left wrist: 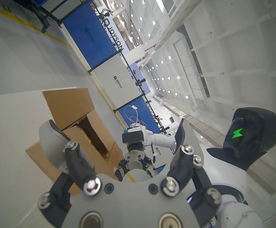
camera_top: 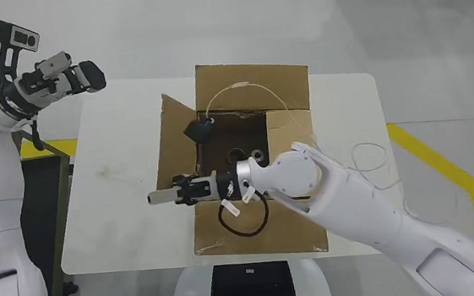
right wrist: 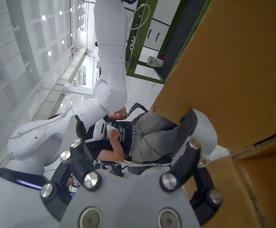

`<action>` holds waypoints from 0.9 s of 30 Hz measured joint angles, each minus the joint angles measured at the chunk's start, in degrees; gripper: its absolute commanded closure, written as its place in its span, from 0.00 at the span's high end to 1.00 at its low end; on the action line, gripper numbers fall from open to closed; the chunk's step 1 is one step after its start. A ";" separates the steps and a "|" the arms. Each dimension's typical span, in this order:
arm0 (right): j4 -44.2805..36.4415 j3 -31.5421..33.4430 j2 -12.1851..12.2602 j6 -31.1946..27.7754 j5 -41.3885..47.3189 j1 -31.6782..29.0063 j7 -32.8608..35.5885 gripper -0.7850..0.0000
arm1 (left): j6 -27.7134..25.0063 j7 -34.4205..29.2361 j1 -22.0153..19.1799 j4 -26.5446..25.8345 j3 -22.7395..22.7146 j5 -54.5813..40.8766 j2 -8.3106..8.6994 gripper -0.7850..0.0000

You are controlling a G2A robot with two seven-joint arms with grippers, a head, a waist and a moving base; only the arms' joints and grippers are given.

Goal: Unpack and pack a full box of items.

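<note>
The box [camera_top: 252, 83] sits open in the middle of the white table [camera_top: 113, 184], with its flaps folded out. The right gripper [camera_top: 151, 198] hangs over the box's left flap, with one finger very near the cardboard. Its fingers [right wrist: 194, 123] are spread wide, with nothing between them. The left gripper [left wrist: 117, 133] is up and off to the side, well apart from the box. It is spread wide too and holds nothing. Things are in the box, so I think the unpacking is not done. A good way to do this step is to bring the right gripper back over the hole and go straight down. It should pick one thing at a time. It should grab the hard, fat part of the thing and not a thin bit that could slip. Then it should lift straight up so nothing catches on a flap, and set the thing on a bare spot of the table. The box is brown cardboard, flat and stiff, with a wavy layer showing at its cut edges. The flaps would bend if pushed. Inside it is dark, so I cannot say for sure what the things are. There is a small round thing [camera_top: 259, 156] in the middle. The table top looks smooth and hard.
</note>
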 measured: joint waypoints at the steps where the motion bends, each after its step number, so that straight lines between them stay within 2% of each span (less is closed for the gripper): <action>1: 0.33 -0.57 -0.38 0.13 -0.32 0.30 -0.21 1.00 | 0.21 0.04 -0.36 0.19 0.80 -0.66 -0.14 1.00; 8: 4.01 -3.88 -3.26 0.00 -0.60 1.82 -0.37 1.00 | 1.48 -2.13 -1.74 1.41 7.37 -3.96 -1.17 1.00; 15: 3.92 -4.46 -4.66 0.68 -2.28 2.15 0.27 1.00 | 2.00 -2.92 0.23 2.53 11.93 -2.62 -1.71 1.00; 21: 0.88 -2.12 -4.15 2.02 -5.01 0.80 0.97 1.00 | 1.35 -0.90 1.72 4.51 12.93 1.37 -1.57 1.00; 27: -4.54 3.52 -1.78 4.61 -9.10 -3.66 1.26 1.00 | 0.80 -0.24 2.36 6.10 13.56 4.25 -1.39 1.00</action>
